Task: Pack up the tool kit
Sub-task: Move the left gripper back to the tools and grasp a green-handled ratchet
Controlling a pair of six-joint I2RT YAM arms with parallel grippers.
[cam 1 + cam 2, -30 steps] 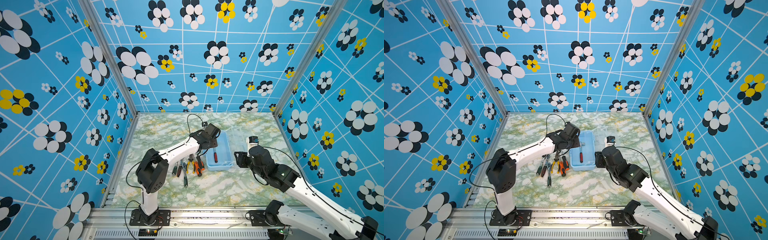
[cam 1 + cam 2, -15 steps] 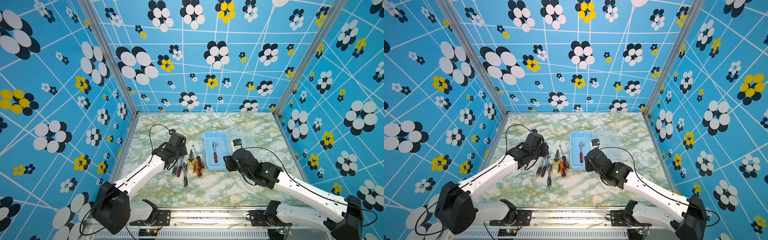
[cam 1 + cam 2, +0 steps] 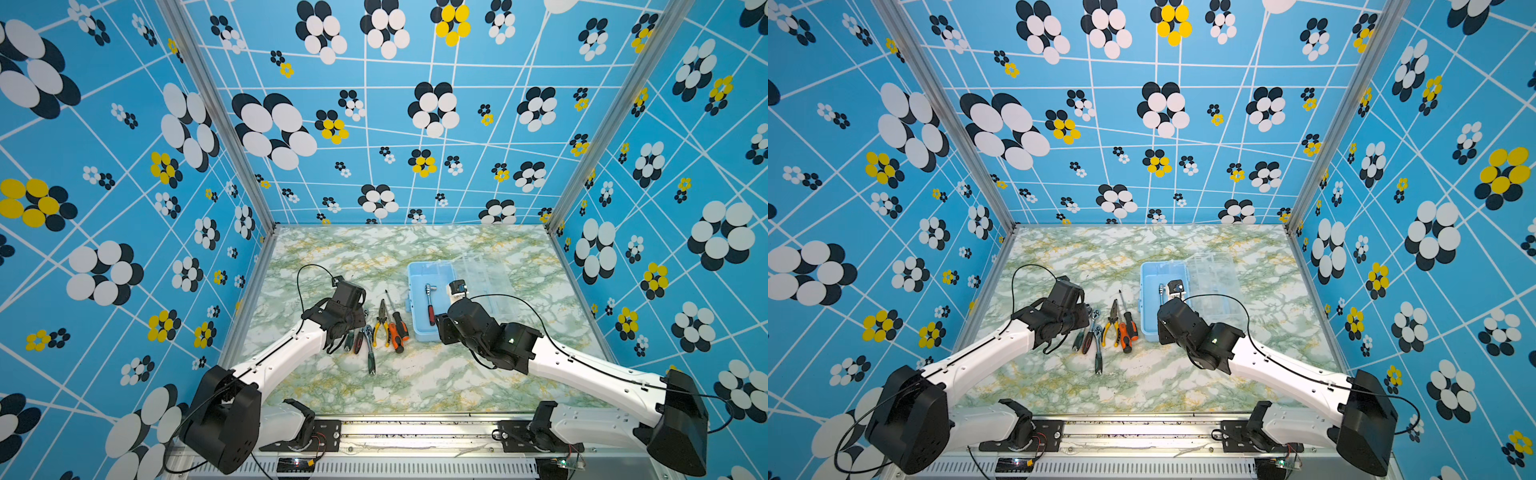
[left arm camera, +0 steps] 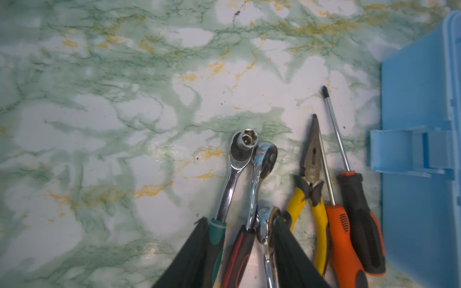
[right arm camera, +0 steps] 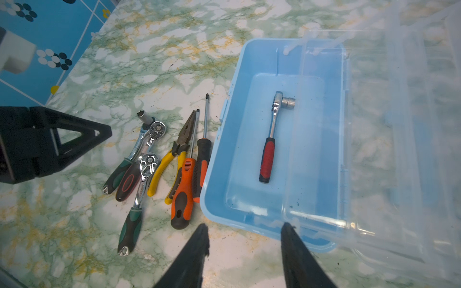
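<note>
Packing under way on the marbled table (image 3: 415, 374): the tool kit's light-blue box (image 5: 212, 174) lies open right of centre. Its clear lid (image 5: 374, 149) is folded out at three o'clock, and one red-handled ratchet (image 5: 268, 159) lies alone on its floor. At the box's nine o'clock the rest lie in a tight row: yellow-handled pliers (image 4: 311, 159), two orange-black screwdrivers (image 4: 339, 239), and three ratchets whose handles and heads overlap. The left gripper (image 4: 239, 219) is still in the air, coming towards that cluster, fingers open above the green-handled ratchet (image 4: 232, 179), the red-black-handled ratchet (image 4: 262, 169) and a third chrome ratchet (image 5: 139, 197); no clean pinch on any single tool shows. The right gripper (image 5: 245, 225) hovers empty, fingers apart, over the box's six o'clock wall. The likely trouble is the crowding: jaws closing across three stacked handles could seize two, or lift one and drag its neighbours askew, and slick chrome invites a slip mid-carry. A loaded left arm swinging towards three o'clock might also meet the hovering right arm or nudge the light box
</note>
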